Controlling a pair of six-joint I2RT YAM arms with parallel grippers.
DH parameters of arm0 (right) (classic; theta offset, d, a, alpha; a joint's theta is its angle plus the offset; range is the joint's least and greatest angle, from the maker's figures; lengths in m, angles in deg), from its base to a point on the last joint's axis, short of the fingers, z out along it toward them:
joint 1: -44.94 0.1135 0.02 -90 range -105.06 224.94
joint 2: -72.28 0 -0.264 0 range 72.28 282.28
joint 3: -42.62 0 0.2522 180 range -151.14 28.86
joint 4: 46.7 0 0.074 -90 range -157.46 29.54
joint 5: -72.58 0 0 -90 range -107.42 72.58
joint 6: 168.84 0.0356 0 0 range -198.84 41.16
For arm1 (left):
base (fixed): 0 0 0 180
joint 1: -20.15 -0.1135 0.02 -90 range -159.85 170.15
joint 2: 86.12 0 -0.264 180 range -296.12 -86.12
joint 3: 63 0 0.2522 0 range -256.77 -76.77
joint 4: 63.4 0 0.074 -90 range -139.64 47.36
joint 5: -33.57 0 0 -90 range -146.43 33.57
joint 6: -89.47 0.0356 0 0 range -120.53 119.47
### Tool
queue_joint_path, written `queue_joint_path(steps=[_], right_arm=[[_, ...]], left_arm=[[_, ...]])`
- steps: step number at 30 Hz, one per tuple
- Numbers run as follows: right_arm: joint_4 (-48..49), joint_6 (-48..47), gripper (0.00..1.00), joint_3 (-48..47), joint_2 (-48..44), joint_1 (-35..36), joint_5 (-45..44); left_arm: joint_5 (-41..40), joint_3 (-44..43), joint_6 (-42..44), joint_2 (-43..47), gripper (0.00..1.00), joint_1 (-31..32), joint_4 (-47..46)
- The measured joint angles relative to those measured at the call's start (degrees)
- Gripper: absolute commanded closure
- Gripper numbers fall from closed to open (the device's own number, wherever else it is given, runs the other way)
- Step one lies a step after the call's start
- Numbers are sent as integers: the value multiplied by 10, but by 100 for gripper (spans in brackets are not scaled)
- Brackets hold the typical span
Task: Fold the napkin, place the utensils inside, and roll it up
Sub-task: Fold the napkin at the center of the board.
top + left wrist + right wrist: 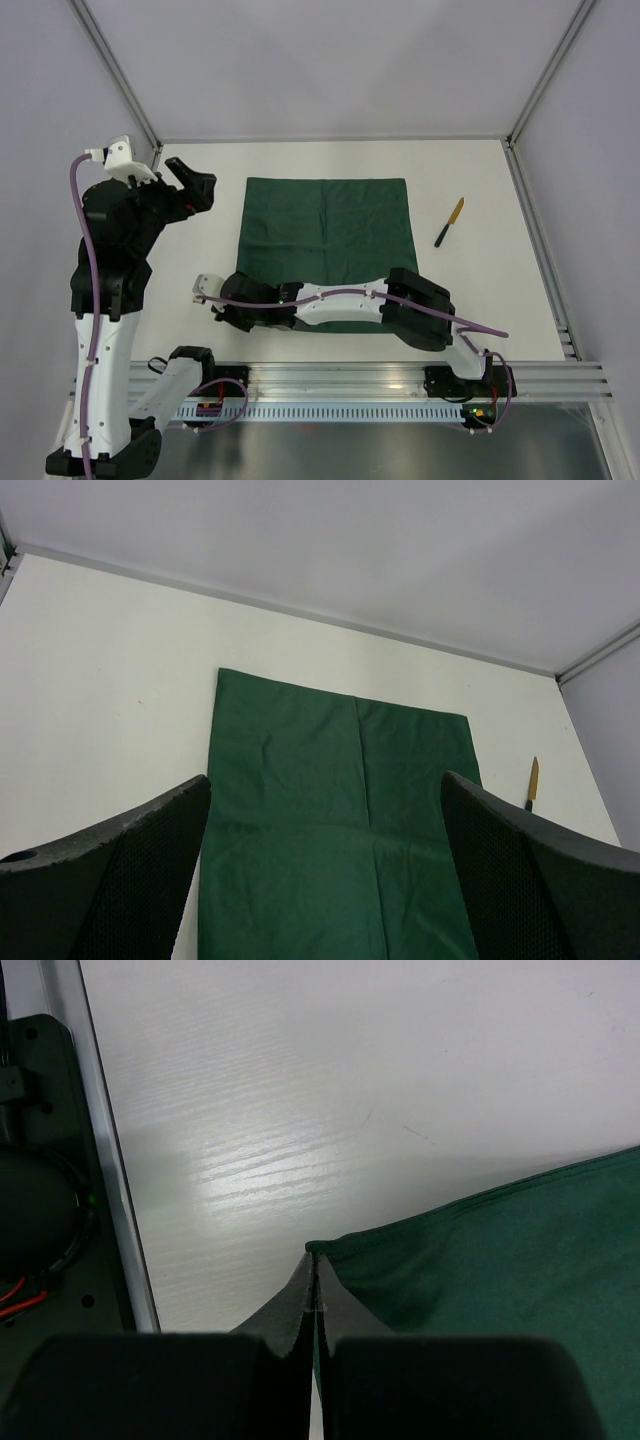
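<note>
So the right end effector is pinched completely closed on a corner of the napkin. In the wrist view the two fingers meet with no gap, and the green corner sits right at their tips. From there the rest of the cloth spreads away to the right of the fingers. From above, that arm lies low along the near edge of the napkin, reaching over to the near-left corner, so most of the near hem is hidden under it. The rest of the napkin looks flat on the white counter, with faint crease lines running across it. The left end effector is doing nothing much. It hangs above the counter off the napkin's far-left corner, well apart from the cloth, jaws spread wide and holding nothing. Its camera looks down the length of the napkin between the two fingers. The utensil is a thin stick, its far part yellow-orange and its near part dark. It lies bare on the counter just off the napkin's right edge, not touching it, and well away from both end effectors.
</note>
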Motion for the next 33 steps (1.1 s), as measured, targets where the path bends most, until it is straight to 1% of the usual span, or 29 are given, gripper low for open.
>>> queue_joint_path(steps=[5, 10, 19, 33], right_arm=[[0, -2, 99, -1, -12, -12, 0], [-2, -3, 100, -1, -22, -38, -1], [-2, -13, 99, 40, -70, -109, -4], [1, -31, 99, 109, -113, -228, -10]], left_arm=[[0, 6, 0, 0, 0, 0, 0], [0, 15, 0, 0, 0, 0, -3], [3, 28, 0, -5, 0, 0, -16], [25, 44, 0, -23, 0, 0, -48]])
